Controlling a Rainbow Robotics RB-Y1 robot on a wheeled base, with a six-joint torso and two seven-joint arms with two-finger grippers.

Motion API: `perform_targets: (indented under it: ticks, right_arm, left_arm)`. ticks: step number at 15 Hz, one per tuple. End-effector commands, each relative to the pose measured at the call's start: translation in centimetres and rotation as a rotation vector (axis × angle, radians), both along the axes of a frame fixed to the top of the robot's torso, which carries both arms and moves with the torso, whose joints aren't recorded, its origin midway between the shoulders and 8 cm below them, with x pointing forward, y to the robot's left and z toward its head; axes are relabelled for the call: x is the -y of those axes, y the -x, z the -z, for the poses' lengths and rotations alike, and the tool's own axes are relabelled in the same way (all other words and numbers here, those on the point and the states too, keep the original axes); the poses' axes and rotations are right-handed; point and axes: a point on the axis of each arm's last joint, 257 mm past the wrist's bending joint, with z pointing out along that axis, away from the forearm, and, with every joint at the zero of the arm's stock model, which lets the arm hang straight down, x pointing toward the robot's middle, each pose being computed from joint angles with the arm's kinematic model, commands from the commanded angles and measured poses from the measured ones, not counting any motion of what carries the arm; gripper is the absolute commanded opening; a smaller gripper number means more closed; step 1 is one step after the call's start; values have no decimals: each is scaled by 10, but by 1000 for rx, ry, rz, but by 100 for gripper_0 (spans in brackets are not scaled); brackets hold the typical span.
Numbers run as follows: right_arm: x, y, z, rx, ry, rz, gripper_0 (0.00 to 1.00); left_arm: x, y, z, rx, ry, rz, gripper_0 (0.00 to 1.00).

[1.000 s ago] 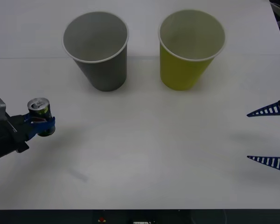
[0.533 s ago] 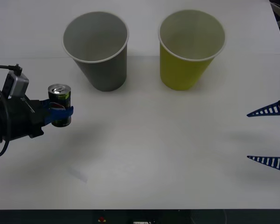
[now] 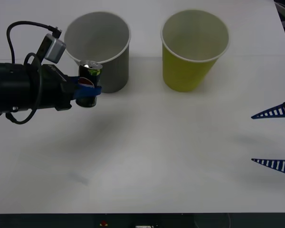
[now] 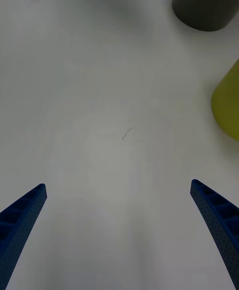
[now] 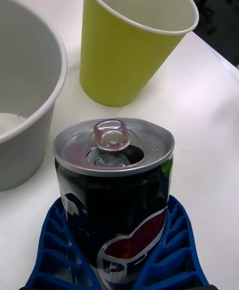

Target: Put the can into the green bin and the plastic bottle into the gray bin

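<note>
The can (image 3: 90, 83) is held upright above the table (image 3: 147, 156), clamped between the blue fingers of the left gripper (image 3: 87, 88), just in front of the gray bin (image 3: 99, 50). Its pull-tab top is opened. The gray bin's interior is seen as bare gray wall. The green bin (image 3: 194, 49) stands beside the gray bin, pale inside. The right gripper (image 3: 274, 139) is parked near the table's right edge, fingers spread apart.
</note>
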Motion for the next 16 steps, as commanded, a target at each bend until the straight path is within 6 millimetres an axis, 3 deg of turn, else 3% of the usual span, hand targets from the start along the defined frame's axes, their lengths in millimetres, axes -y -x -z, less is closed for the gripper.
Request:
perform_targets:
  ticks: [1, 6, 12, 16]
  right_arm:
    - [0, 0, 0, 0, 0, 0, 100]
    - [0, 0, 0, 0, 0, 0, 100]
    - [0, 0, 0, 0, 0, 0, 100]
    - [0, 0, 0, 0, 0, 0, 100]
  left_arm:
    - [13, -16, -21, 47, -92, 18, 0]
    - [49, -46, -57, 11, -101, 74, 0]
    - [109, -78, -102, 58, -136, 120, 0]
    - [163, -92, -116, 40, -139, 151, 0]
